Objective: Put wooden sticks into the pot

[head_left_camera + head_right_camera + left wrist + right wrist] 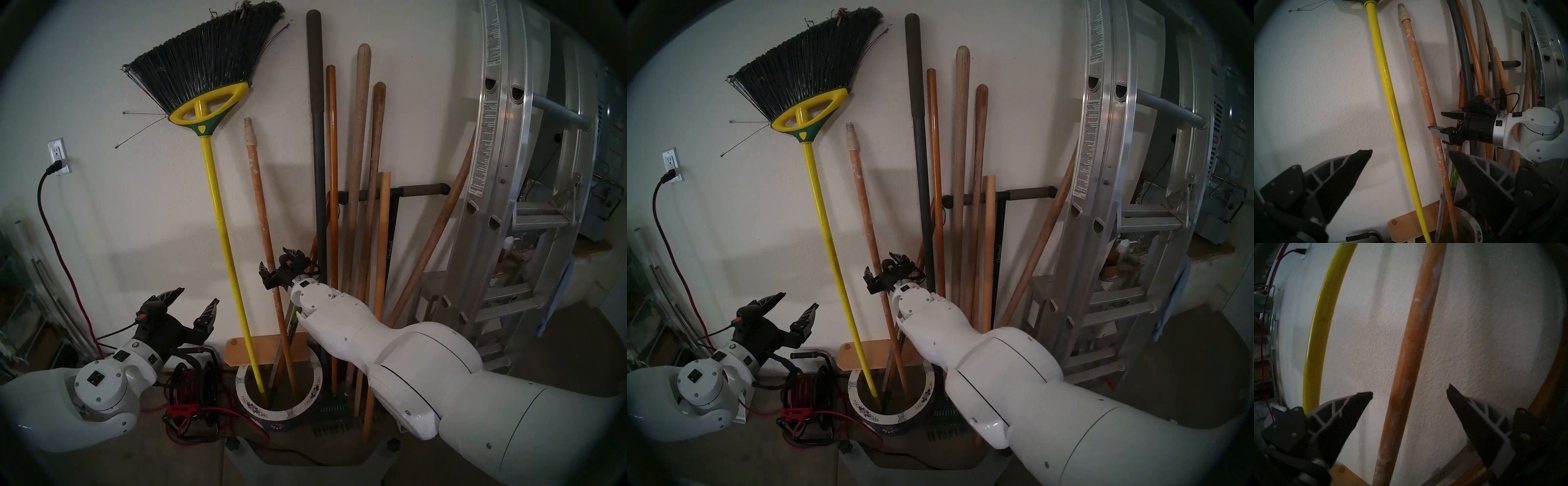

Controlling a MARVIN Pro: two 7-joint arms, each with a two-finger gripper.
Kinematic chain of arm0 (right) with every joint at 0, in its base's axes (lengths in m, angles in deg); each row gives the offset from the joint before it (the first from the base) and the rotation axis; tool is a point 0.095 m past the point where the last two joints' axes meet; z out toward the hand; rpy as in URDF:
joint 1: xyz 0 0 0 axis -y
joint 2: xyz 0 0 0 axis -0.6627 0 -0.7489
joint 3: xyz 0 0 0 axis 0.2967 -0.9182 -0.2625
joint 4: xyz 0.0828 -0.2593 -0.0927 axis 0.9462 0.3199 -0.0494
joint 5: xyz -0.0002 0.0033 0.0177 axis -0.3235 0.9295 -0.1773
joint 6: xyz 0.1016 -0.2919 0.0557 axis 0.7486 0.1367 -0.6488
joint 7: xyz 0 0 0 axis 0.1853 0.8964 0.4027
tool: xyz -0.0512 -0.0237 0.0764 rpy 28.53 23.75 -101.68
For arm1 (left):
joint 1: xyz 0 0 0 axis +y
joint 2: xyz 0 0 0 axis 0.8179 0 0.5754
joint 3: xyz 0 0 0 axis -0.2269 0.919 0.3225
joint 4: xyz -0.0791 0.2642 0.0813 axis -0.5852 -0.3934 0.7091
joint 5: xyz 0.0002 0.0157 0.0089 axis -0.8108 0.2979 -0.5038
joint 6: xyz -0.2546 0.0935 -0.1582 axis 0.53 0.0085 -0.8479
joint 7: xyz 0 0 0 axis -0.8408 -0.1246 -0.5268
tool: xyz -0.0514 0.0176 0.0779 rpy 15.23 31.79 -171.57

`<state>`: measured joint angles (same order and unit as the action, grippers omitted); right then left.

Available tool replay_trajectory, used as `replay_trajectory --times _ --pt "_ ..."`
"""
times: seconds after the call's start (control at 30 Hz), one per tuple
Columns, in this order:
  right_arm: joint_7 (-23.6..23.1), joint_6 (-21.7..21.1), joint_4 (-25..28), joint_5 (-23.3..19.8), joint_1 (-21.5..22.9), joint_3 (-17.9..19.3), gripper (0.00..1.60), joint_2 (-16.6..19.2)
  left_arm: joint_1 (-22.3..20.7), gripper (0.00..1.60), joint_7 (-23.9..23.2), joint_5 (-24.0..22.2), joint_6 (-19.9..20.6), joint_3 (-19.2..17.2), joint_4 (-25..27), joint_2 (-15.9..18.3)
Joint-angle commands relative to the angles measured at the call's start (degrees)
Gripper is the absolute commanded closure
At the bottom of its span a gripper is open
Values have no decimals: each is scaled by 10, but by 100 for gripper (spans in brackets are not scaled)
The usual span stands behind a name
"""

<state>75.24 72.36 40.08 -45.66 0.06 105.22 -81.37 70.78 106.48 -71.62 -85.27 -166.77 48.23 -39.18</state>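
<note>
The white-speckled wooden stick [261, 210] with a cream threaded tip leans on the wall, its lower end inside the pot [271, 411]. The pot has a white flowered rim and a dark blue body. My right gripper [275, 259] is open, and its fingers straddle this stick [1407, 361] at mid-height without touching it. A shorter, plain, flat-ended wooden stick [383, 237] stands right of the pot among other handles. My left gripper [197, 296] hangs open and empty, low and left of the pot.
A yellow broom [224, 220] also stands in the pot. A dark grey pole [319, 169], several wooden handles and a green rake head [330, 407] crowd the wall to the right. An aluminium ladder [509, 169] is far right. A cord reel [193, 383] sits left of the pot.
</note>
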Motion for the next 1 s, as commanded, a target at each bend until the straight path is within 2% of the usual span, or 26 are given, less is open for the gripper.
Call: replay_trajectory --times 0.0,0.5,0.97 --pt "34 75 57 11 -57 -7 0 14 2 0 -2 -1 -1 -1 2 1" --pt "107 144 181 46 -138 -16 0 63 1 0 -1 0 0 0 2 0" --pt "168 159 280 76 -222 -9 0 136 0 0 -1 1 0 0 2 -1"
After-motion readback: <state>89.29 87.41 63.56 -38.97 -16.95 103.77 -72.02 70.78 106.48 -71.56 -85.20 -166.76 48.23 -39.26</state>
